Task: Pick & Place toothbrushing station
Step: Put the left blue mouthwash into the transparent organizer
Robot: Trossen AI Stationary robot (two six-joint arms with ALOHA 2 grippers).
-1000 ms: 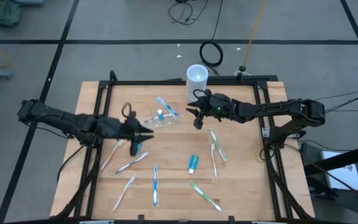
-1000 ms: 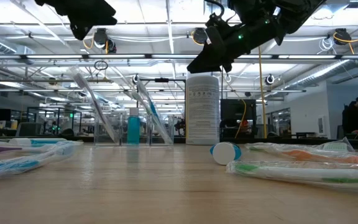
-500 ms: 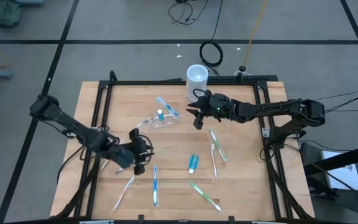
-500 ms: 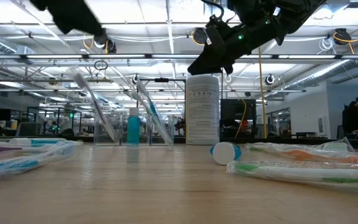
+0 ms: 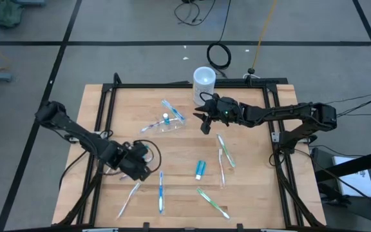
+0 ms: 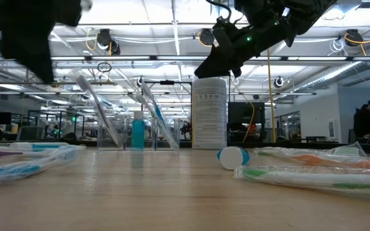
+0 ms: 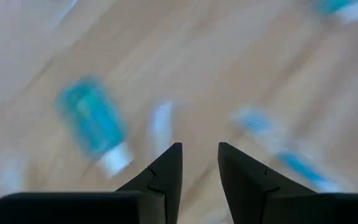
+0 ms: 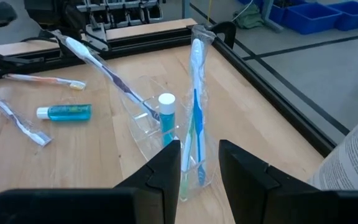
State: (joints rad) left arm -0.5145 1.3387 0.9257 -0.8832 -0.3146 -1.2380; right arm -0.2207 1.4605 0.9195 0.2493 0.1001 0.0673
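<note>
While the toothbrushing station (image 5: 165, 121) sits ungrasped at the table's far middle, the right gripper (image 5: 204, 120) hovers just beside it, fingers slightly apart and empty, so picking and placing both remain.

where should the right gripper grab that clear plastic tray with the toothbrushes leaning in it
Probably the tray's near rim, with one finger inside the wall and one outside. The right gripper already hovers just beside it, open and facing it. The wall is thin and upright, so it suits a pinch. Come in low, beneath the packaged toothbrush leaning out of the tray.
</note>
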